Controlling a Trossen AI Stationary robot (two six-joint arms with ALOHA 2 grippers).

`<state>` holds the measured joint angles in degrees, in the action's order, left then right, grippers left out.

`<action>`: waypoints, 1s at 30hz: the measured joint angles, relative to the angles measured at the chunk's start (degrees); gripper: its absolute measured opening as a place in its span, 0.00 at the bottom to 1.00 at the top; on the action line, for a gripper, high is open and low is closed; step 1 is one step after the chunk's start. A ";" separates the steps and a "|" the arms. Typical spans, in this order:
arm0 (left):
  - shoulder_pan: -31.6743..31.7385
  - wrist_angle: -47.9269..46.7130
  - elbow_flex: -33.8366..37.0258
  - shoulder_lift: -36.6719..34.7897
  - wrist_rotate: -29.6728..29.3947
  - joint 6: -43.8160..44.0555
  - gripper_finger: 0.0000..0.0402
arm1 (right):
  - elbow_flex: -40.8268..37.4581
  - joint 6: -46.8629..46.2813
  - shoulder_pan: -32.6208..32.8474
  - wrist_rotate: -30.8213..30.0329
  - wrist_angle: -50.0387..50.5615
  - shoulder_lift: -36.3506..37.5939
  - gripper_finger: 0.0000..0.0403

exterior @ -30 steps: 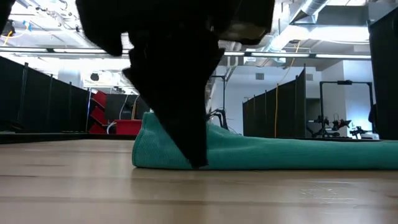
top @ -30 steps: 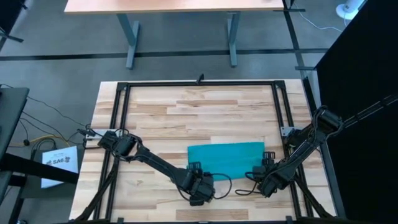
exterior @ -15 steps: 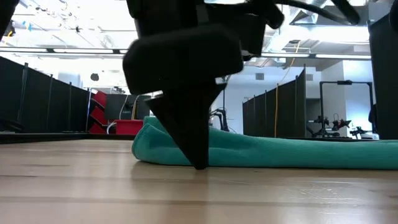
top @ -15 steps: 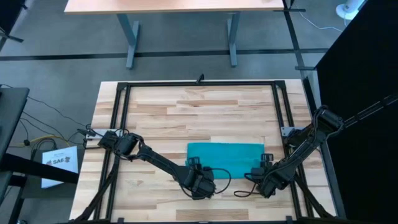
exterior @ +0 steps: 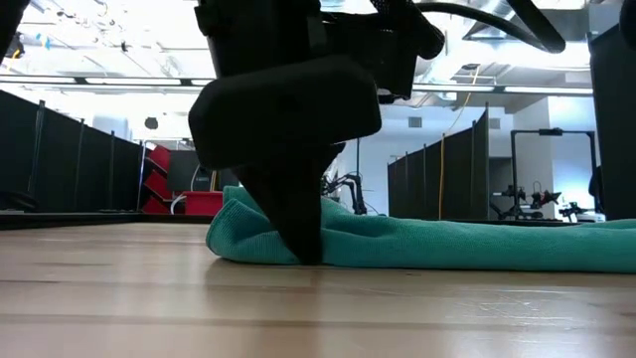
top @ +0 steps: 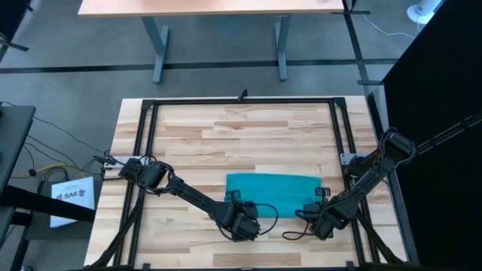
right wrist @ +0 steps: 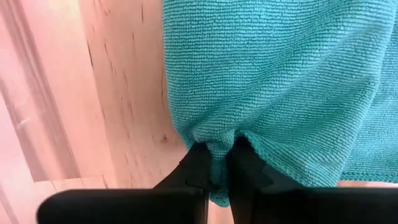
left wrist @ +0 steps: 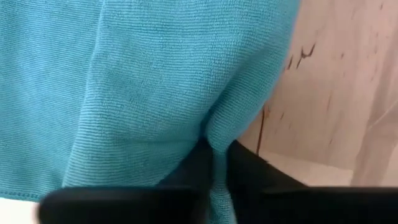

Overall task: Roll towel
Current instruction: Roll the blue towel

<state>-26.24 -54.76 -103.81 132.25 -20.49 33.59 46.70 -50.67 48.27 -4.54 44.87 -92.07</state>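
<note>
My left gripper (top: 242, 220) sits low at the near left corner of the thin teal-turquoise rectangular towel (top: 273, 191), its two dark fingers (left wrist: 198, 168) pinched together on a fold of the cloth. In the left wrist view the fabric puckers into a narrow ridge that runs down between those fingers, and pale wooden boards show just past the towel's edge. In the low view the gripper's dark bulk (exterior: 298, 189) comes down from above and meets the tabletop right at the towel's (exterior: 417, 244) rounded, bunched end, where the cloth is lifted into a soft hump.

My right gripper (top: 322, 218) is at the near right corner of the same towel, also clamped on cloth: in the right wrist view its two dark fingers (right wrist: 199, 165) squeeze a gathered tuck of the towel's (right wrist: 273, 74) hem, with a stitched edge curving away beside them and bare wood next to it.

Between the two grippers the towel lies on the near half of the light wooden plank tabletop (top: 241, 135), right of centre, spread as a wide strip with its long side running from one gripper to the other. Its far edge lies flat and straight; its near edge is taken up at both corners. In the low view the cloth stretches off as a low, even band along the table.

A black metal frame (top: 241, 100) runs around the tabletop. Beyond the table a second pale-topped table on grey legs (top: 218, 7) stands on the dark floor.
</note>
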 joint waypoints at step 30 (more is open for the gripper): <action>-0.34 -2.32 0.16 -9.53 20.26 -1.39 0.02 | 8.39 -16.63 9.21 10.82 -8.50 0.01 0.05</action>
<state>-26.58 -57.08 -103.65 122.72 -0.23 32.20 55.09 -67.31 57.48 6.28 36.37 -92.06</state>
